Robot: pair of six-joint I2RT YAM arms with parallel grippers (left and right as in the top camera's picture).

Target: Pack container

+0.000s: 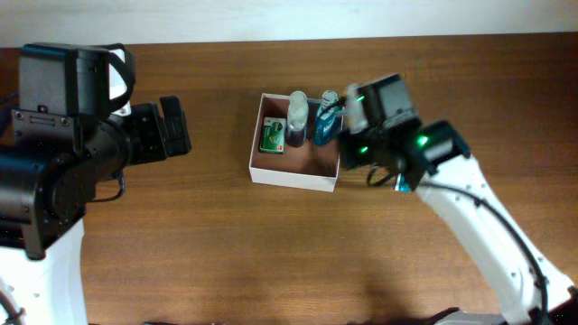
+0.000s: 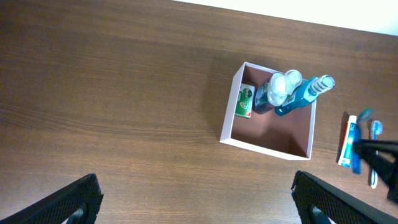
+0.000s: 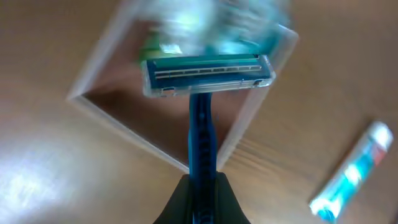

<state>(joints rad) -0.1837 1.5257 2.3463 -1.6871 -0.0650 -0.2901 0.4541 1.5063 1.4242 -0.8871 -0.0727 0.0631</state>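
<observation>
The container (image 1: 293,178) is a square open box with white walls and a reddish-brown inside, at the table's middle. It holds a green packet (image 1: 274,135), a clear bottle (image 1: 297,113) and a blue bottle (image 1: 327,122). It also shows in the left wrist view (image 2: 261,147) and the right wrist view (image 3: 124,127). My right gripper (image 3: 202,186) is shut on the blue handle of a razor (image 3: 208,74), held above the container's right edge. My left gripper (image 2: 196,199) is open and empty, well left of the container.
A blue-and-white toothpaste tube (image 2: 348,142) and a toothbrush (image 2: 373,152) lie on the table right of the container. The tube also shows in the right wrist view (image 3: 354,174). The left arm's bulk (image 1: 63,135) fills the left side.
</observation>
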